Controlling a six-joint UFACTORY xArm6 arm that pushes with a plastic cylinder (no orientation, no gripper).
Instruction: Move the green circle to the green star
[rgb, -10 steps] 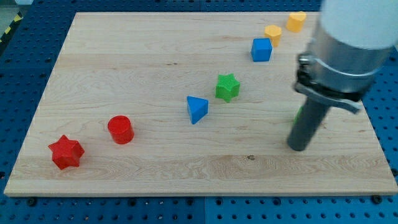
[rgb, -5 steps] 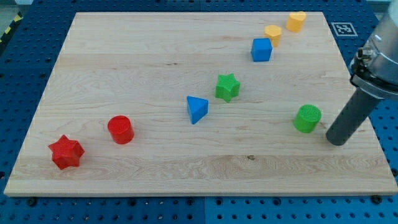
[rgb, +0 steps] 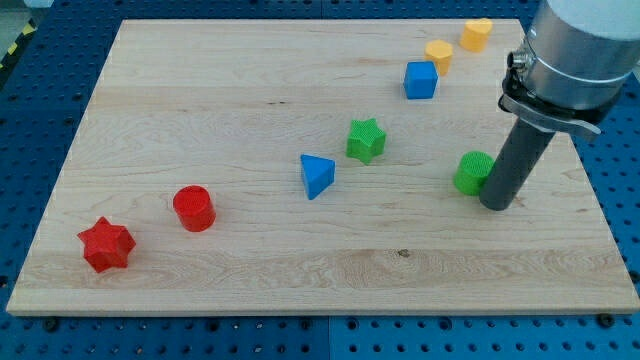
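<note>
Your tool is a bare rod with nothing to open or close, and it holds nothing; my tip (rgb: 495, 203) rests on the desk (rgb: 250, 90), pressed against the green circle (rgb: 472, 172) from the view's right. You'll find the green star (rgb: 366, 139) well apart from that circle, toward the view's left and slightly up. Beyond the star, down-left, sits the blue triangle (rgb: 317, 175). Up-right of the star lie the blue cube (rgb: 421, 79) and two yellow blocks (rgb: 438, 53). Far down-left are the red cylinder (rgb: 194, 208) and red star (rgb: 107, 244).
</note>
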